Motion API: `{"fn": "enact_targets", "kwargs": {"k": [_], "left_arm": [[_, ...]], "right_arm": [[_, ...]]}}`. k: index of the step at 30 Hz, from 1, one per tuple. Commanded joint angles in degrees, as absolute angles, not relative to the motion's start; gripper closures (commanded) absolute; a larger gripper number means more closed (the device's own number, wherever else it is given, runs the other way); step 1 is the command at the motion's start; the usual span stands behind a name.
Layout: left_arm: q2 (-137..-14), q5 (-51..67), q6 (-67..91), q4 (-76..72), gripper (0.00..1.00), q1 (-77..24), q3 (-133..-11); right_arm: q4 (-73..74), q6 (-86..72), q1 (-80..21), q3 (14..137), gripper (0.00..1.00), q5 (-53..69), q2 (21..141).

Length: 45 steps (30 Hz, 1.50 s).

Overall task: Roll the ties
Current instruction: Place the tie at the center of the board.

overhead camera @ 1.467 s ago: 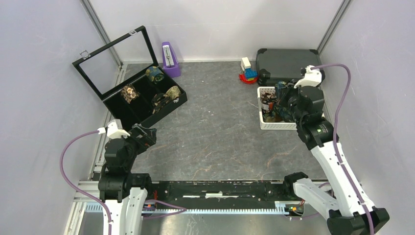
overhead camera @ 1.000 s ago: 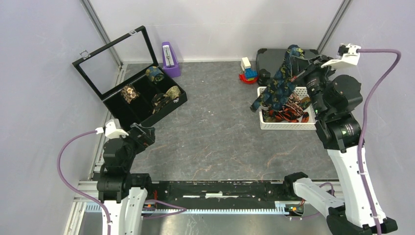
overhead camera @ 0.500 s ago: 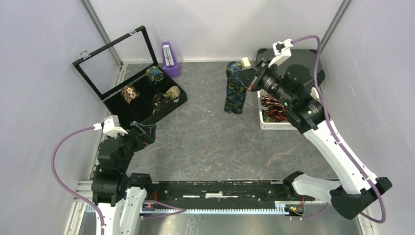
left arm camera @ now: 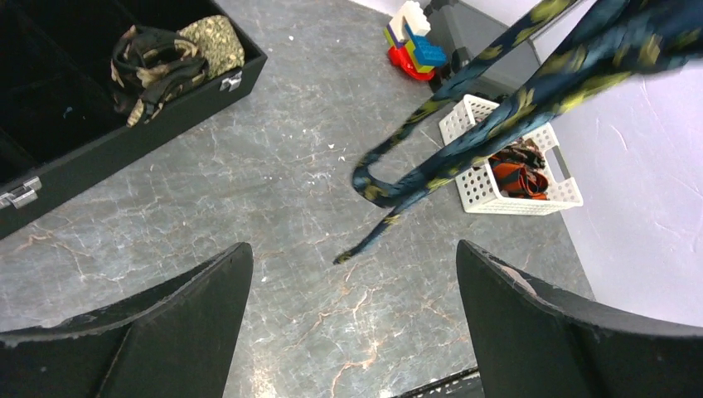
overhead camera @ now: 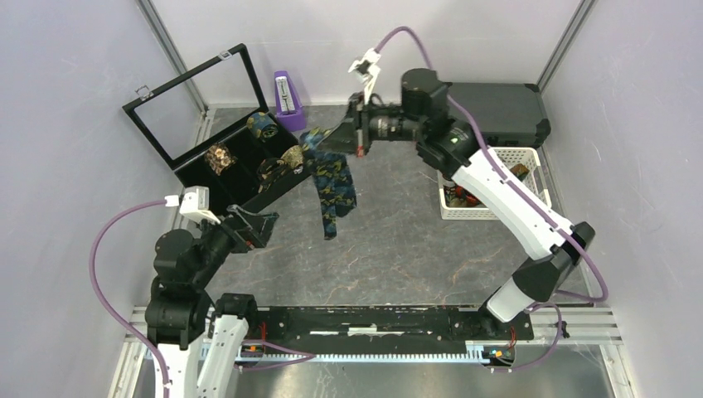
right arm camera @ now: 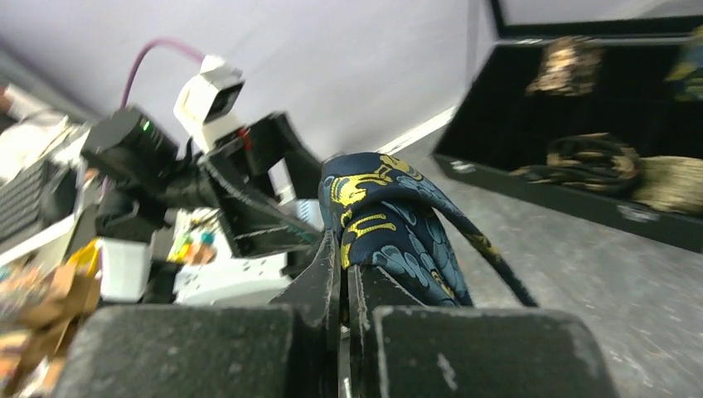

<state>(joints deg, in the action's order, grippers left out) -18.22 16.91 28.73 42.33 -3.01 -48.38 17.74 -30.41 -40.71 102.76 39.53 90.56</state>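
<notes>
Navy paisley tie (overhead camera: 334, 186): soft, light, limp. It hangs above the table (overhead camera: 398, 240), seemingly clear of it, with a bunched fold pinched in the right gripper (right arm camera: 342, 249). Left gripper (left arm camera: 350, 253) gapes, empty. Lay the tie down on the table.

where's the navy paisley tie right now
In the top view, the navy tie hangs from the right gripper, left of centre, just right of the black case.
</notes>
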Motion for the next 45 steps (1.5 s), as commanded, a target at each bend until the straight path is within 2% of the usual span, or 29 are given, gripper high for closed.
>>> {"fn": "enact_targets", "kwargs": {"k": [1, 6, 9, 12, 15, 17, 24, 33, 41, 43, 45], "left_arm": [[-18.76, 15.66, 22.31, 45.43, 0.03, -3.04, -53.78], [-19.81, 11.36, 19.73, 47.69, 0.04, -3.06, -56.83], [-20.96, 8.25, 17.95, 50.04, 0.04, -3.14, -59.26], [-21.72, 5.71, 17.81, 51.48, 0.04, -3.66, -60.48], [-21.61, 5.8, 19.5, 51.4, 0.04, -3.66, -58.87], [-21.26, 6.96, 21.44, 50.38, 0.05, -3.63, -56.75], [-21.82, 13.6, 24.19, 48.78, 0.14, -3.68, -51.1], [-25.44, 20.3, 27.23, 50.17, 0.29, -3.69, -46.15], [-27.54, 16.49, 31.94, 51.37, 0.36, -5.54, -43.84], [-28.79, 12.57, 34.22, 50.78, 0.37, -7.56, -43.65], [-31.47, 8.78, 36.64, 49.05, 0.37, -10.76, -42.9]], "right_arm": [[19.32, -27.55, -48.25, 108.32, 1.0, 49.79, 91.09], [19.67, -27.09, -54.97, 111.13, 1.0, 51.87, 90.83], [25.23, -20.14, -54.4, 105.72, 1.0, 49.31, 86.43], [27.08, -13.02, -49.82, 86.38, 1.0, 47.48, 80.06], [15.91, -15.4, -41.6, 61.08, 1.0, 49.67, 75.03], [15.21, -13.04, -39.08, 53.56, 1.0, 47.32, 74.98], [27.67, -2.41, -39.02, 57.25, 1.0, 39.57, 77.36], [26.88, -2.09, -39.0, 59.98, 1.0, 40.35, 77.75], [22.52, -5.22, -39.02, 60.41, 0.99, 40.5, 82.01], [22.0, -6.0, -39.02, 62.24, 0.95, 40.6, 84.58], [22.11, -6.39, -39.02, 65.33, 0.88, 40.6, 87.78]]}}
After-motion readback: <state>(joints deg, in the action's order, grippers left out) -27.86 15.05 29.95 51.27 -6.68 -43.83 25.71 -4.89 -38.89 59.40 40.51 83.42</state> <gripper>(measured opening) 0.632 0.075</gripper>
